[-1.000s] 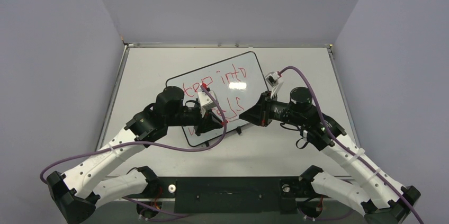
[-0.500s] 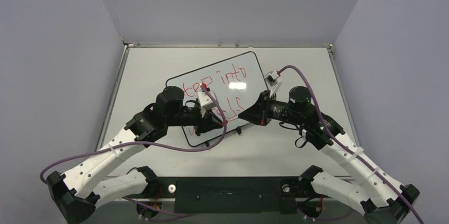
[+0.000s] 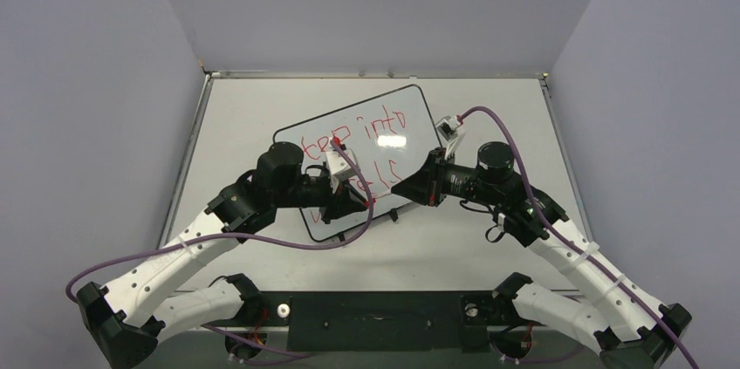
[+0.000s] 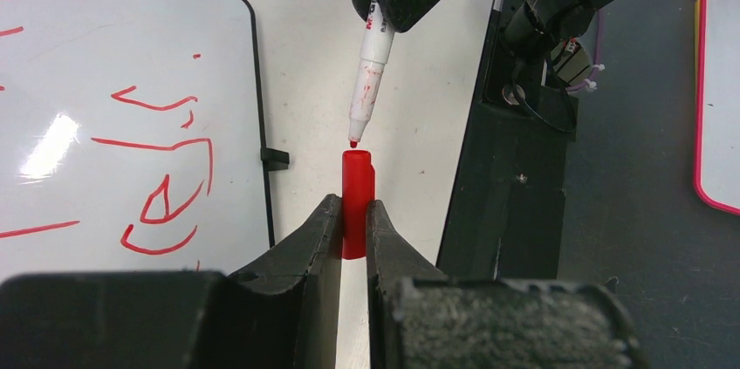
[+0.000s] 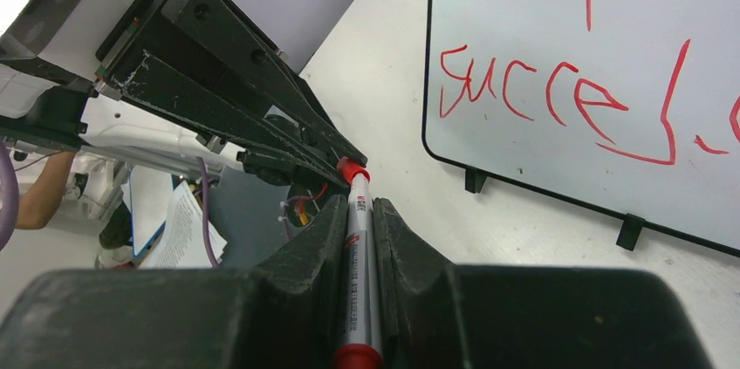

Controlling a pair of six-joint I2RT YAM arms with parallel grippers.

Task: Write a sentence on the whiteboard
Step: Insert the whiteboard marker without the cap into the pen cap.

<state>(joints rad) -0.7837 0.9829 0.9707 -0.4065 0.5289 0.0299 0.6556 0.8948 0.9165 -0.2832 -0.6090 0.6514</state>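
The whiteboard [image 3: 397, 112] lies at an angle on the table, and the sentence [image 3: 371, 129] runs over it in red strokes. Part of the board [image 4: 105, 37] and its lower line [image 5: 541, 94] show in both wrist views. My left gripper [image 4: 353, 203] is shut on a red marker cap [image 4: 356, 181], open end up. My right gripper [image 5: 358, 205] is shut on the marker [image 5: 359, 247]. The marker's red tip [image 4: 353, 141] hangs just above the cap's mouth, apart from it. Both grippers, left [image 3: 365, 201] and right [image 3: 400, 193], meet off the board's near right edge.
The board's small black feet [image 5: 475, 180] stick out along its near edge. The arms' black mounting bar [image 3: 375, 308] lies at the table's near edge. Grey walls close the table [image 3: 489, 238] on three sides. Papers [image 5: 179, 225] lie beyond the table edge.
My right gripper has crept slightly left with the marker, toward the cap. The left arm has stayed still.
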